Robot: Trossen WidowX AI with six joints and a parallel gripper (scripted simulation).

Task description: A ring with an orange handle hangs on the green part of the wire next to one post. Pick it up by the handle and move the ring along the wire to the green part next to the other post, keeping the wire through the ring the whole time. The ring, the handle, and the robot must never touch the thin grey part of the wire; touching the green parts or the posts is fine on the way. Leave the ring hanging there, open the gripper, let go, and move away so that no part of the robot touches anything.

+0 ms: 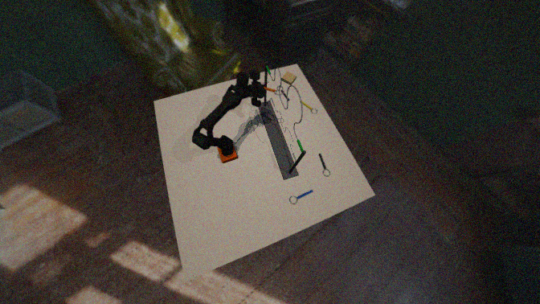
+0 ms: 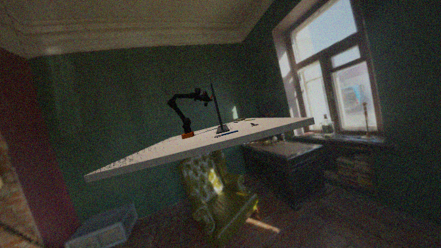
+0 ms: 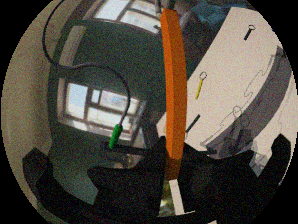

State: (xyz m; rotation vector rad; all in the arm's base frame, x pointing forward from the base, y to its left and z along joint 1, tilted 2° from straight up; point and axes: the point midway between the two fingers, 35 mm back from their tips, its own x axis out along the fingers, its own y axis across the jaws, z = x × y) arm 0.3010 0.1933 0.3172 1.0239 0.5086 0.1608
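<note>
Basically, two posts point(image 1: 297, 162) point(image 2: 216, 106), two green wire parts point(image 1: 300, 145) point(image 3: 116, 136), and three loose ringed tools: blue point(image 1: 305, 194) point(image 2: 228, 133), yellow point(image 1: 306, 105) point(image 2: 250, 119) point(image 3: 199, 89), black point(image 1: 322, 162) point(image 2: 254, 124) point(image 3: 248, 33). Gripper point(image 1: 263, 88) point(image 2: 210, 98) point(image 3: 166, 139) was clamped on the orange handle point(image 1: 270, 89) point(image 2: 212, 98) point(image 3: 175, 90); its ring sat beyond the fingertips, above the table point(image 1: 225, 225) point(image 2: 164, 155) point(image 3: 220, 55), between the green parts.

On our pale counter point(image 1: 217, 225) point(image 2: 157, 154) point(image 3: 212, 60) we see a grey strip point(image 1: 279, 149) point(image 3: 267, 112), a wooden block point(image 1: 288, 77), and blue point(image 1: 305, 194), black and yellow ring-ended sticks.
</note>
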